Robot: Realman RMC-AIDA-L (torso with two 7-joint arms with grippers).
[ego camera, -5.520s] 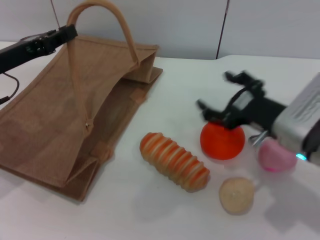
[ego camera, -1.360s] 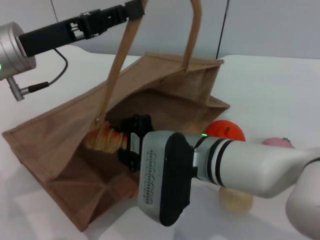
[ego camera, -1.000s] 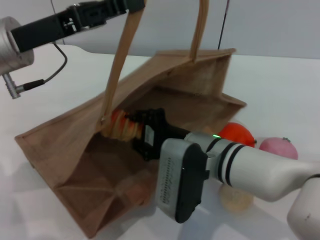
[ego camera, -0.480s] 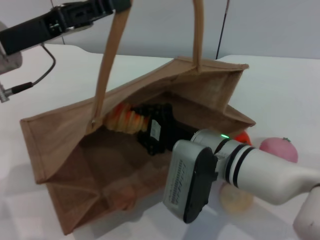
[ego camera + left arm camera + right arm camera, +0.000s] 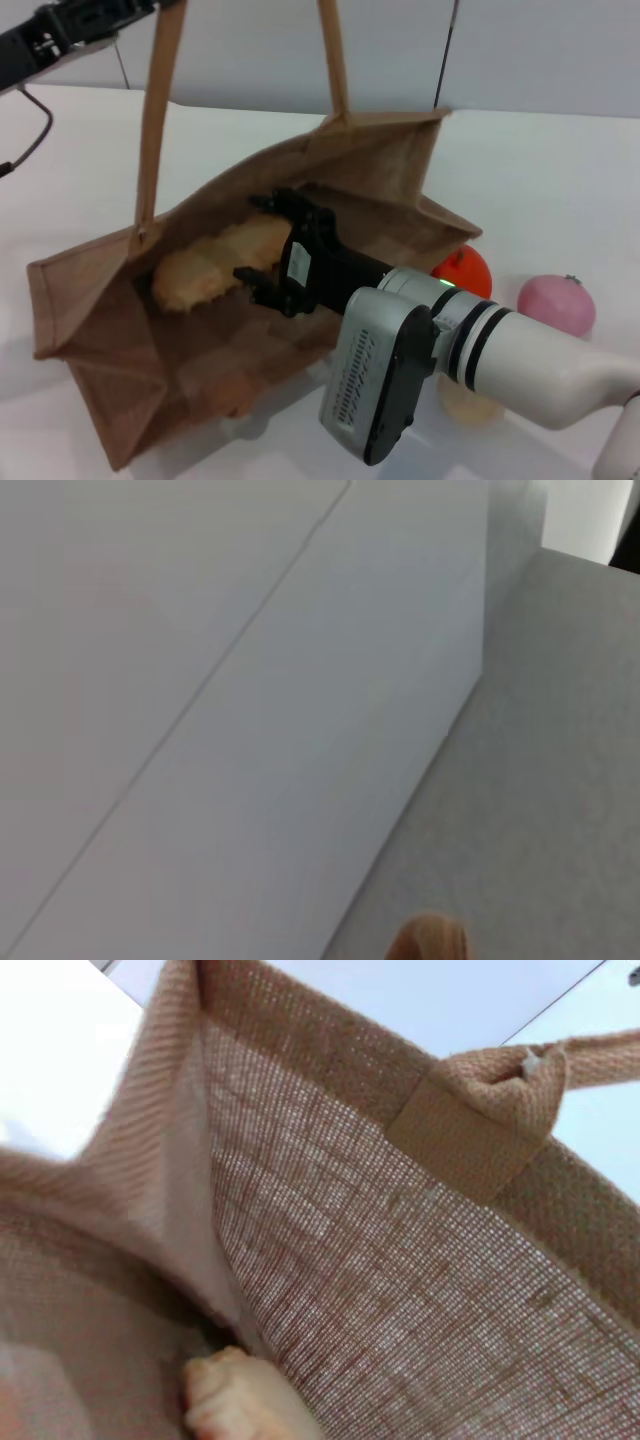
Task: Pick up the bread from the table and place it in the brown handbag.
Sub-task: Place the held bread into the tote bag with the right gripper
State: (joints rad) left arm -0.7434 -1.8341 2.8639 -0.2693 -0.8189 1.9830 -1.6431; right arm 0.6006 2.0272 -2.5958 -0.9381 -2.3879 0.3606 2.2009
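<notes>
The bread [image 5: 215,262] lies on its side inside the brown handbag [image 5: 110,310], an elongated loaf, pale orange-brown here, resting against the bag's inner burlap wall. The handbag stands open on the white table [image 5: 540,170], mouth gaping toward me, one lighter strap handle [image 5: 160,110] pulled straight upward.

small white label on the right gripper [image 5: 268,250], print too small to read, no other text
</notes>
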